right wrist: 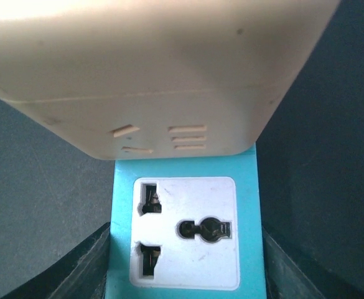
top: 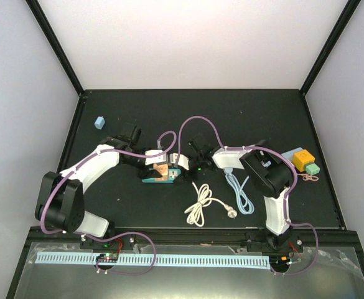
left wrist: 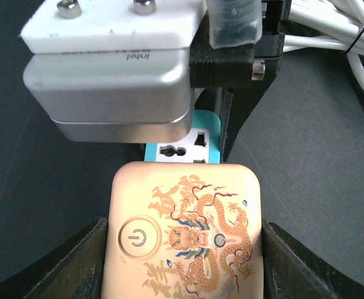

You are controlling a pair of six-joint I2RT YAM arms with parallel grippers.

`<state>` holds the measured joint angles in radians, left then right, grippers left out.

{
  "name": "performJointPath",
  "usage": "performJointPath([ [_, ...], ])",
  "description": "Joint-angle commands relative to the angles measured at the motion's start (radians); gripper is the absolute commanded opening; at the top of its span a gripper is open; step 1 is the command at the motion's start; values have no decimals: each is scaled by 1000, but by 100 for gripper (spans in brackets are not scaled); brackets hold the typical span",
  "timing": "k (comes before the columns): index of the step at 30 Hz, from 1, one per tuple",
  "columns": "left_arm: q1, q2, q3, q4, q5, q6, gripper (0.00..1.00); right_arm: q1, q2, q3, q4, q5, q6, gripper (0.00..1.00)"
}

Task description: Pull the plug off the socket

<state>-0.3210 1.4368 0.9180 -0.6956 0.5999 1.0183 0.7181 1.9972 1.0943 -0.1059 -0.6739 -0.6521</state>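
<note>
Closest up is the gold plug [left wrist: 185, 240], a rounded block with a dragon print and a power button, seated on the teal socket strip [right wrist: 182, 168] near the middle of the dark tabletop [top: 262, 118]. Left end effector [left wrist: 185, 249] is about half closed, with a dark finger pressed to each side of the plug. Right end effector [right wrist: 185, 261] is closed about as far on the strip itself, just beside the plug, where a free white outlet faces up. A coiled white cable [top: 199, 208] lies loose on the arms' side of the strip.

From where I stand, the pull has not begun. It would go best with the right arm pinning the strip down firmly. The left should draw the plug squarely away from the strip's face, without twisting, so the pins don't bind or drag the strip along.
</note>
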Motion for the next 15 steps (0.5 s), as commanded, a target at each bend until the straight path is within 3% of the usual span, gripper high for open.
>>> performJointPath([
  [1, -6, -68, 27, 16, 109, -19, 24, 10, 70, 8, -43, 140, 6, 1],
  [8, -6, -57, -12, 22, 68, 44, 22, 10, 71, 16, -65, 124, 1, 2],
  [9, -6, -54, -22, 28, 51, 49, 21, 10, 68, 13, -64, 113, -5, 7],
  [15, -6, -9, -54, 55, -2, 66, 21, 10, 40, -5, -44, 50, 14, 56],
])
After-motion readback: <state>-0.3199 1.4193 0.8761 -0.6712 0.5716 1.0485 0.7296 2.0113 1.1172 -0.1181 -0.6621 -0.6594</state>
